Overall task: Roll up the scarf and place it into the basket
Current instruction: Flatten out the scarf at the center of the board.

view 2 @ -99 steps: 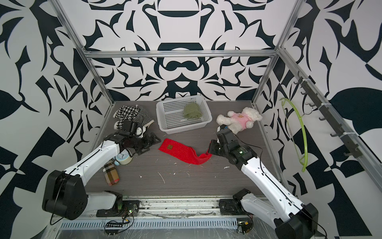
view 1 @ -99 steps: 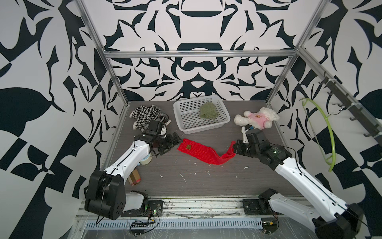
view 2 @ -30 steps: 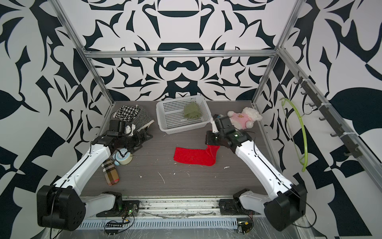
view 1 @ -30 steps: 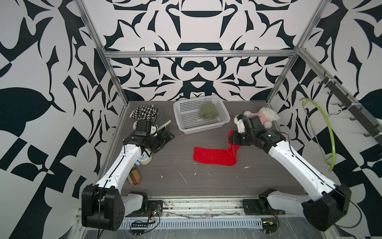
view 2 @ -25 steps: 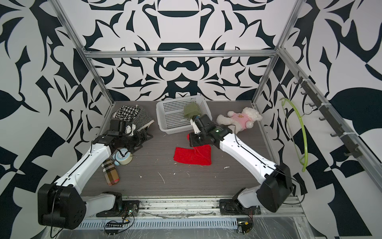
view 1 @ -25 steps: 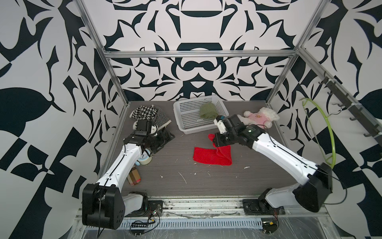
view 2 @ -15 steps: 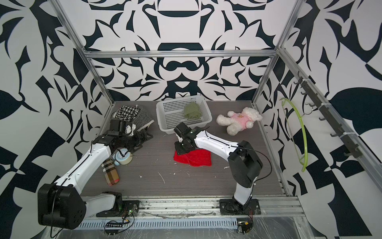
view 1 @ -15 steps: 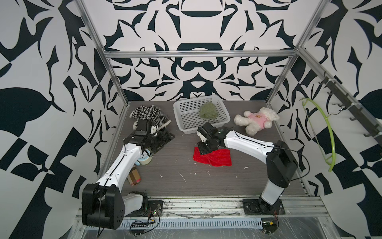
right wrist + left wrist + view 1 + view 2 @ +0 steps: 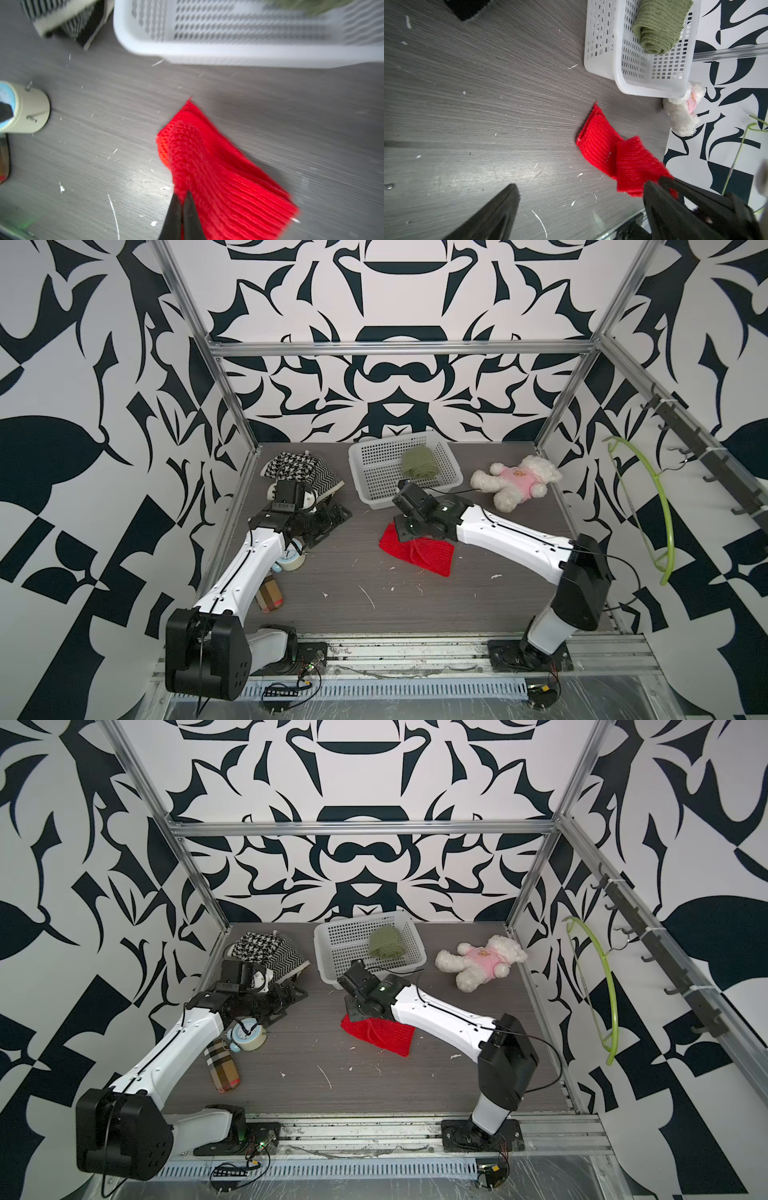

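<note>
Since the earlier frames the right arm has swung leftward across the tabletop, carrying one end of the red scarf over the rest, so a strip once stretched long now lies doubled into a short, wrinkled pad; the left arm has drawn back to the left. The right hand is pressed together, pinching a fold of the knit at the pad's left end. The left hand hangs spread wide and holds nothing, well left of the scarf, above the tabletop by the houndstooth cloth. The scarf rests mid-tabletop, just near of the white basket and apart from it. Inside the basket lies a rolled green scarf. A plush bear lies to the basket's right, and a small clock and a plaid case sit at near left.
</note>
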{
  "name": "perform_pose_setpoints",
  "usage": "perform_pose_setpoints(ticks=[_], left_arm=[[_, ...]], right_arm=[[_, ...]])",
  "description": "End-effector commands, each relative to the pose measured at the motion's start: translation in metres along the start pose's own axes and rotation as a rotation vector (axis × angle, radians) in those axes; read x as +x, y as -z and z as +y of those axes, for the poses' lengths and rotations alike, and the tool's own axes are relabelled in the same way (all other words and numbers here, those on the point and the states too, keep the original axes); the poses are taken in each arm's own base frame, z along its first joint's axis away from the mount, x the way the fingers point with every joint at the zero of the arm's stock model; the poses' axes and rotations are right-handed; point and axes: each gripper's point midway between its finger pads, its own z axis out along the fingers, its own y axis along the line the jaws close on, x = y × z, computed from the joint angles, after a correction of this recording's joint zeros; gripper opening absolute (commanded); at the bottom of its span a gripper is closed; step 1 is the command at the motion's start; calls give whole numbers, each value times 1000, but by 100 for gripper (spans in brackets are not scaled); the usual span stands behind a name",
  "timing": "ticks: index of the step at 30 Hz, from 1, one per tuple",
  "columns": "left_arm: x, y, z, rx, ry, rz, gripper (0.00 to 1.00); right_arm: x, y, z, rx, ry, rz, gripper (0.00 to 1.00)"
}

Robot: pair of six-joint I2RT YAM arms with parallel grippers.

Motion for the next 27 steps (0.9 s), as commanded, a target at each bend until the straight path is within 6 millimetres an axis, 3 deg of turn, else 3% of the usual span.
perform_pose_setpoints(ticks=[1,4,7,11,15,17,22,24,27], left_arm=[[1,-10,-10,40,-31,38,99],[22,-30,-26,76,-65,136,99],[55,-50,-63,168,-143,222,99],[98,-83,-109,230,-256,330,99],[118,-125,-137,276,-259,401,99],[122,-147,-136,258,-250,418,99],[118,-197,-100,152,-164,401,99],[118,-207,-80,89,-151,385,99],[113,-206,-51,-8,-127,330,99]], right_arm=[[-8,36,-37,141,-40,-81,0],[3,58,-66,219,-116,-116,0],[31,84,-114,331,-250,-165,0],[96,95,-190,458,-461,-131,0],[152,89,-236,514,-629,-83,0],[169,87,-248,542,-669,-65,0],[186,79,-262,607,-709,-16,0],[187,77,-264,622,-709,-3,0],[183,74,-262,616,-710,-4,0]])
